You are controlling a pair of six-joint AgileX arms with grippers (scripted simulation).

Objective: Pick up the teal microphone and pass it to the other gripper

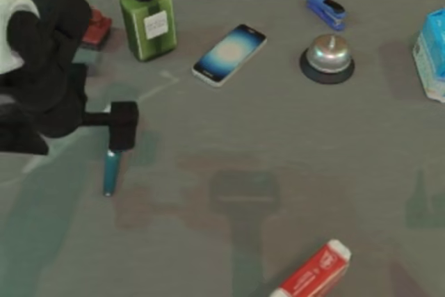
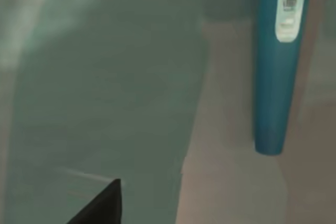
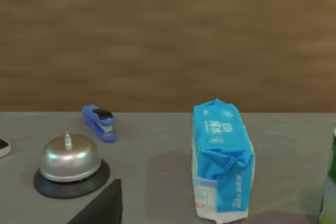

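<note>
Mic point(image 1: 110, 172) head hides under the left gripper point(image 1: 123, 125), handle lying flat; arm bent low over it, finger gap indiscernible; right arm unseen

Left arm reaches in from the table's left side, wrist angled down, left gripper point(image 1: 122, 124) held low. Right arm doesn't show in the top view.
</note>
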